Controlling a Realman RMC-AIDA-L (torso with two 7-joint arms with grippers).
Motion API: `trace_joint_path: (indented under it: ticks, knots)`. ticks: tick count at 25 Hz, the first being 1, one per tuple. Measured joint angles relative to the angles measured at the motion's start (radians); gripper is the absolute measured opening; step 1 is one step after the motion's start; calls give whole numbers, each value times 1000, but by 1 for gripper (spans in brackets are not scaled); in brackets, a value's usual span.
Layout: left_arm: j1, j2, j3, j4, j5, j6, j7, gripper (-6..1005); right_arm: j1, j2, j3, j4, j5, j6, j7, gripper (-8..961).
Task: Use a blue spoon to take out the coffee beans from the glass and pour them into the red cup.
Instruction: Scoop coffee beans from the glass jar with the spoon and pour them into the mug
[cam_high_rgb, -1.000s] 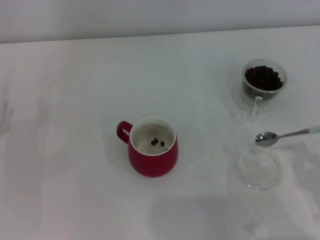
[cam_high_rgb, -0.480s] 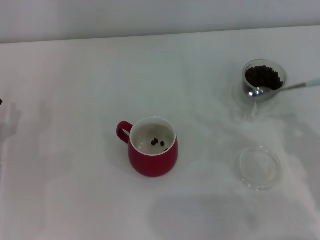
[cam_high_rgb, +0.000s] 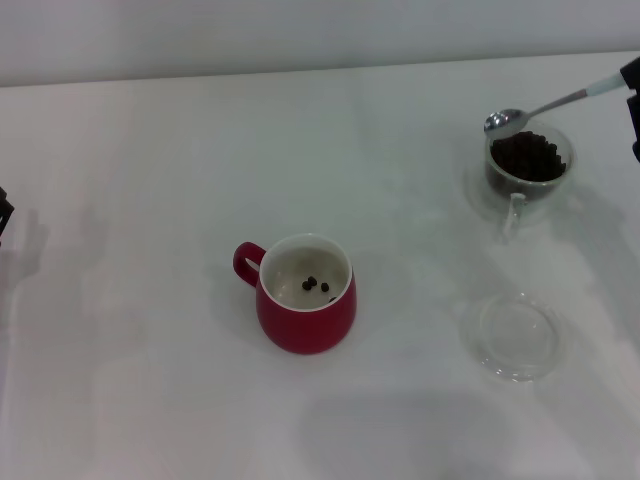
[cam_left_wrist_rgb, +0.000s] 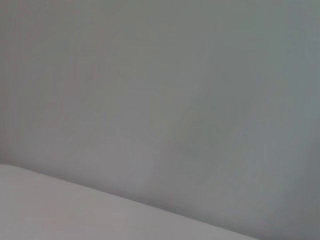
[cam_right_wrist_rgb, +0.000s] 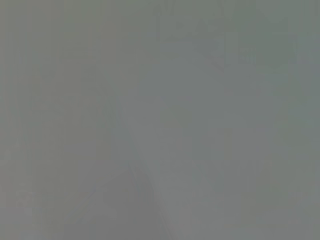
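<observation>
In the head view the blue spoon (cam_high_rgb: 545, 106) hangs over the far rim of the glass (cam_high_rgb: 528, 160). Its silver bowl points left and shows no beans. Its pale handle runs to my right gripper (cam_high_rgb: 632, 98), a dark shape at the right edge that holds the handle. The glass is full of dark coffee beans (cam_high_rgb: 527, 156) and stands at the back right. The red cup (cam_high_rgb: 305, 295) stands at the table's middle, handle to the left, with a few beans (cam_high_rgb: 315, 285) inside. My left gripper (cam_high_rgb: 3, 212) barely shows at the left edge. The right wrist view shows only blank grey, the left one a grey wall and the table's edge.
A flat clear glass saucer (cam_high_rgb: 518, 336) lies at the front right, nearer than the glass. The white table (cam_high_rgb: 150, 380) ends at a pale wall along the back.
The spoon rose from above the saucer, went back to the glass's beans, then lifted to the glass's far rim. The right gripper has come into view at the right edge.
</observation>
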Motion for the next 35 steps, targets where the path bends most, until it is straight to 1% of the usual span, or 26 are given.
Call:
trace_joint_path:
  ticks: [3,6,12,20,28,35]
  knots:
    - [1,0,-1,-3,0,1,0,877,10,-1,6,-50,1,41,27,149]
    - [1,0,-3,-3,0,2,0,877,5,-3,9,-95,1,77,55,149]
    - [1,1,-7,1,0,3,0,877,-6,-6,8,-138,2,136,60,149]
    - [3,2,-8,0,-3,3,0,877,-11,-6,0,-160,-3,149,55,149]
    - [3,2,-8,0,-3,3,-2,877,-35,-8,4,-187,1,151,52,149]
    - [-2,2,-6,-3,-2,2,-1,877,-36,-7,-18,-198,-8,151,-25,150]
